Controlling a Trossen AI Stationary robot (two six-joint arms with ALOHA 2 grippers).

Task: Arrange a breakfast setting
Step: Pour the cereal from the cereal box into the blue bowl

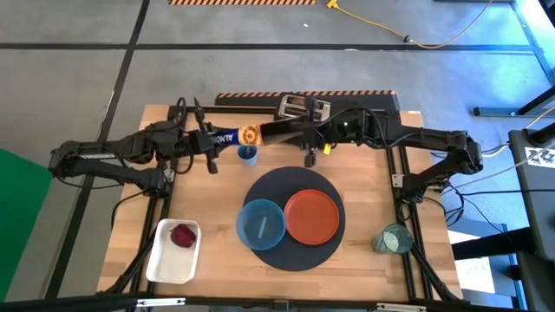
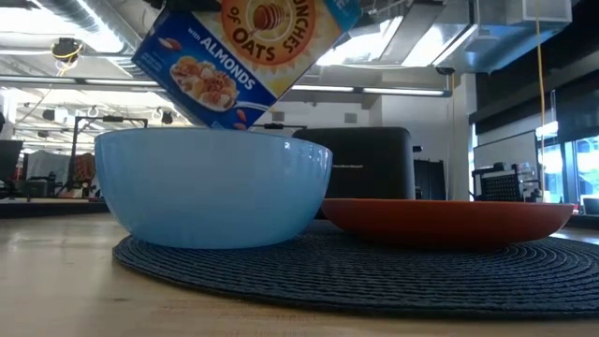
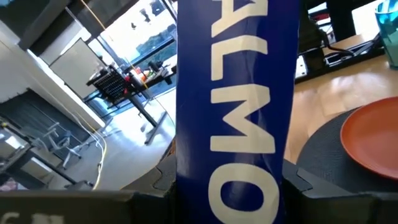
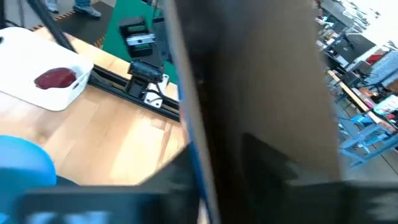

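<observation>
Your setting centres on the large dark round woven placemat [image 1: 292, 221] lying mid-surface, with the light blue bowl [image 1: 261, 224] on its left part and the flat orange plate [image 1: 311, 216] touching it on the right. The bowl looks empty from above.

Behind the mat, both arms meet over a blue cardboard cereal box [image 1: 227, 136] printed with oats and almonds. The box hangs tilted in the air, between the toaster side and the bowl. The left claw [image 1: 206, 139] is clamped on one end of the box; its wrist camera shows the lettered panel squeezed between its fingers. The right claw [image 1: 299, 132] sits at the other end, with the box's brown flap filling its wrist camera. You cannot tell whether it grips the box or merely brackets it.

A small blue cup [image 1: 248, 155] stands just below the box. The teal glass [image 1: 393, 239] stands on the wooden surface [image 1: 217, 217] near its right edge, well apart from the mat. The small dark red fruit [image 1: 182, 235] rests in the white rectangular tray [image 1: 165, 264] at the front left.

You are roughly midway, by my reckoning: mat, bowl and plate are placed; cereal, glass and fruit are still to be dealt with. No spoon or toast shows.
</observation>
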